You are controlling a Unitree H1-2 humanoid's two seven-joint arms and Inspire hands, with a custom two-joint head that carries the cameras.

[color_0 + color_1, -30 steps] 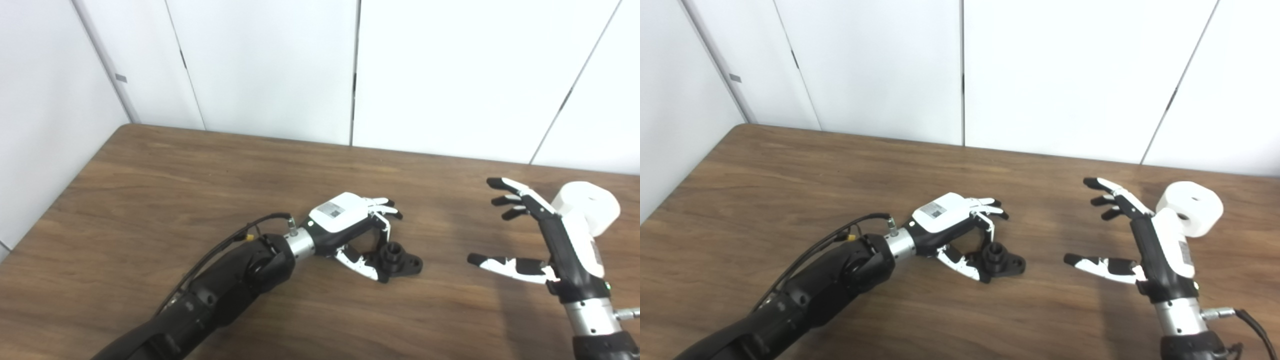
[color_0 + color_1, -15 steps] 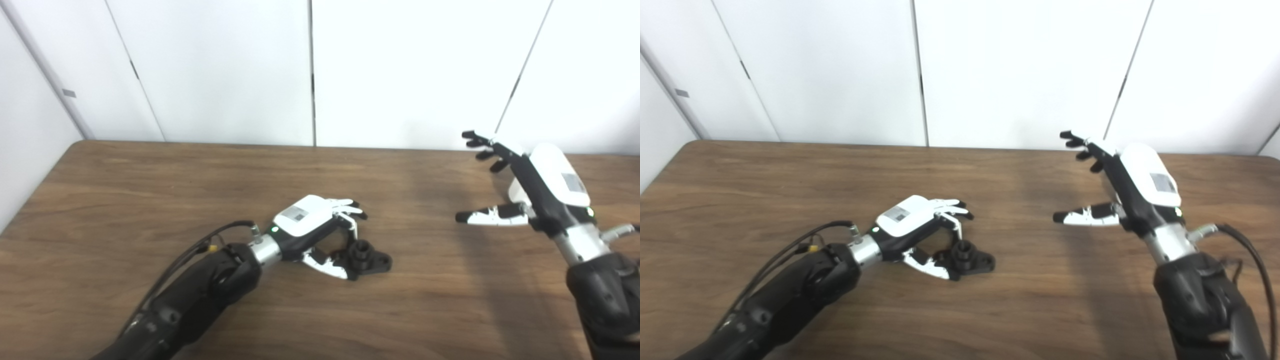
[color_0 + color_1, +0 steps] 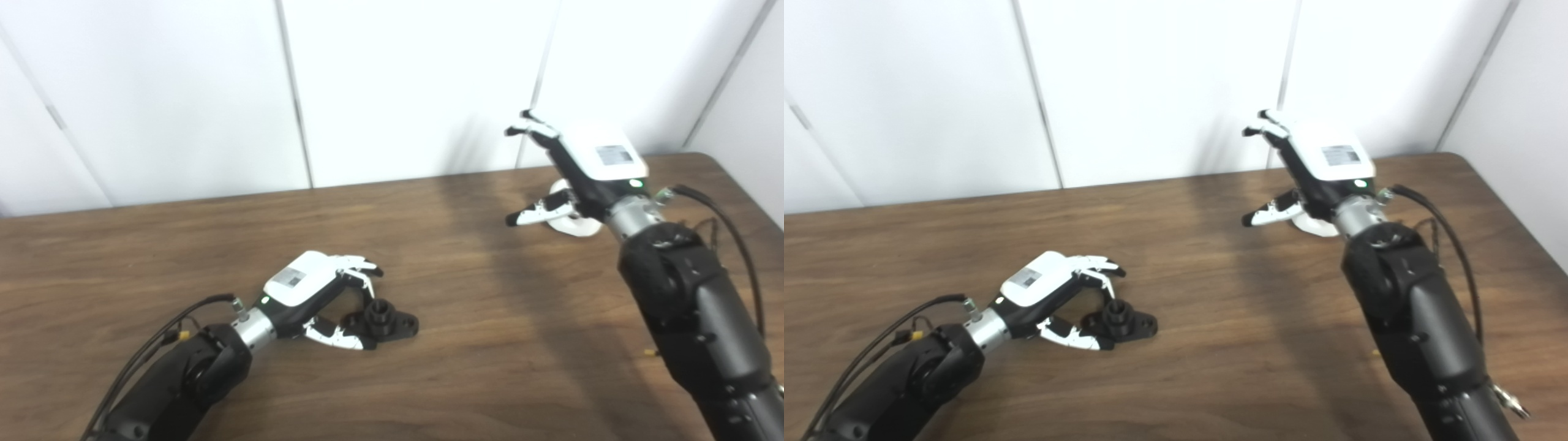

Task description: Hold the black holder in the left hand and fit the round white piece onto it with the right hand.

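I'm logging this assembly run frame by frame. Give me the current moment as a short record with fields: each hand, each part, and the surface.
left hand: low at the table, fingers curled around the black holder, not visibly clamped
black holder: flat on the table, round boss pointing up
right hand: open, raised above the white piece, fingers spread
round white piece: on the table near the far right, mostly hidden by the right hand
table: dark wood
fitting: not yet done
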